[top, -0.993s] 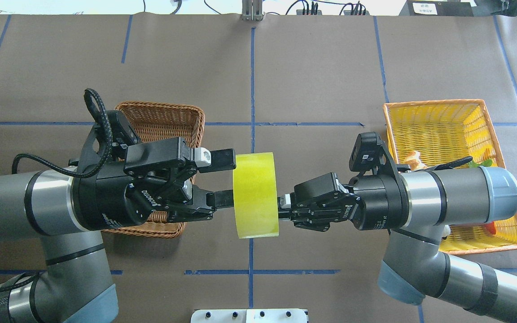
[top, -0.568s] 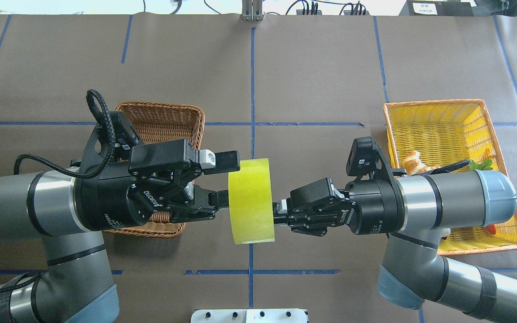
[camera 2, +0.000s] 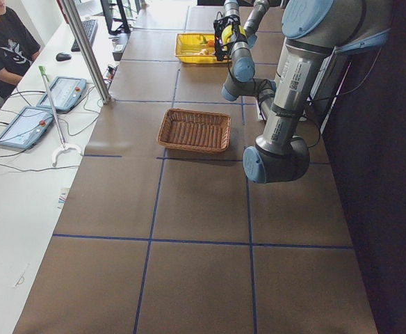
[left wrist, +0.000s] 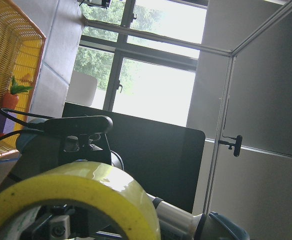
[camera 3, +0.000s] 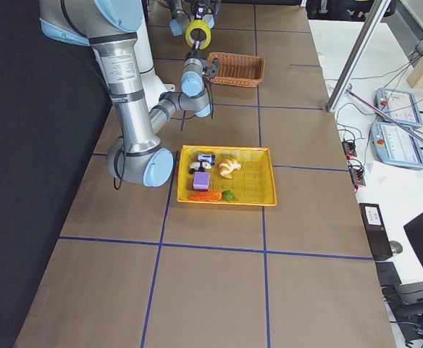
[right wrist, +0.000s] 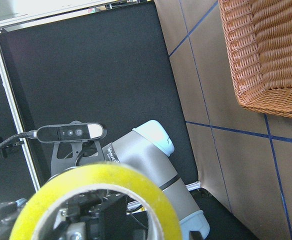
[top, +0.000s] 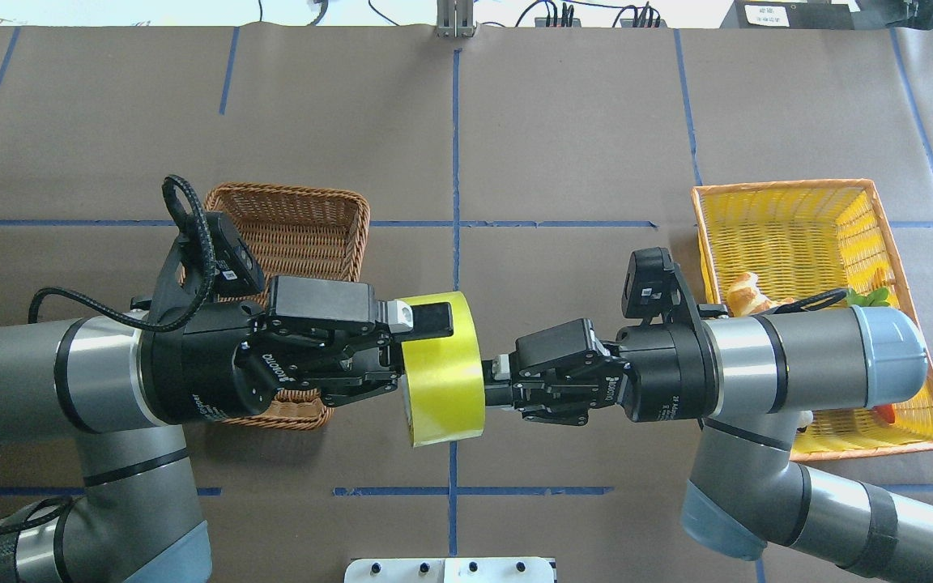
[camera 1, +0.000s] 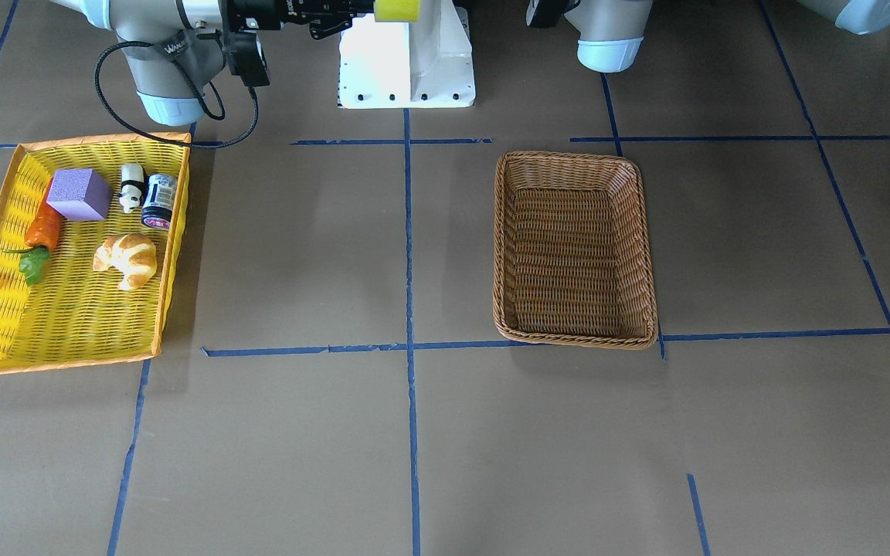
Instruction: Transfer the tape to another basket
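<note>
Brown wicker forms the basket (top: 296,219) at the overhead view's left; it sits on the desk (top: 580,121), partly hidden under the left arm (top: 102,372). Just right of it the left claw (top: 422,348) reaches onto the tape's left rim. One finger (top: 428,317) lies on the roll's outer face and the other is hidden behind the roll, so I cannot tell whether this claw is pinching or only straddling the wall. The tape (top: 446,389), a yellow-green roll on edge with its hole facing sideways, hangs in the air between the two baskets, over the central blue line (top: 456,162). On its right side the right claw (top: 492,387) is pinching the rim. Furthest right, the yellow basket (top: 782,194) holds a croissant (top: 746,290) and a carrot (camera 1: 45,226)
</note>
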Tool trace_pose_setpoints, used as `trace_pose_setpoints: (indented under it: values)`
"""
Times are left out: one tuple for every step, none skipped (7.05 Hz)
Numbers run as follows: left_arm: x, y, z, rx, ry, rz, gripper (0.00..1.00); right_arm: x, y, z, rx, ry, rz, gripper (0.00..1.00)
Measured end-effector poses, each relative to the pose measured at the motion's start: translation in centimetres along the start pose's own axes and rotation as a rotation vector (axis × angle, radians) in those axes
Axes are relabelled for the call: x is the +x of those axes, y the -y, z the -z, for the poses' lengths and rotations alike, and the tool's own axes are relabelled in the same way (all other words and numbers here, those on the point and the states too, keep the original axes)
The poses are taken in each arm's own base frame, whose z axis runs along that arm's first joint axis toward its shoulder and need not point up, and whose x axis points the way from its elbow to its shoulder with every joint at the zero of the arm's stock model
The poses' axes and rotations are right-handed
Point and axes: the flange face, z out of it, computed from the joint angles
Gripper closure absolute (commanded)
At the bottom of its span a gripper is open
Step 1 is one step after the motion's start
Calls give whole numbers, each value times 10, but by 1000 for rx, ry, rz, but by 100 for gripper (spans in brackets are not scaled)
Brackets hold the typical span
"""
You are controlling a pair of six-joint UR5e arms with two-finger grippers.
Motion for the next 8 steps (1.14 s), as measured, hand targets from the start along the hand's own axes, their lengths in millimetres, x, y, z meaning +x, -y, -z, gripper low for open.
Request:
trace_pose_setpoints:
  values:
    - [-1,0,2,2,4,1,100,0,2,2,4,-6,3,0]
    - [-1,-1,3,1,4,1,100,1,5,9,10,-13,7,0]
    - [1,-1,3,-1,1,-1,100,2,10,20,18,-26,15,0]
    - [4,-2,4,-2,-2,-3,100,2,17,34,29,-44,24,0]
    - [4,0,5,1,0,-6,100,-1,27,51,43,-68,39,0]
    - [2,7,9,20,23,-12,100,-8,41,72,61,-101,63,0]
    - [-2,22,14,64,88,-28,100,-16,58,100,97,-149,96,0]
    - [-6,40,15,115,195,-54,100,-19,74,128,147,-216,139,0]
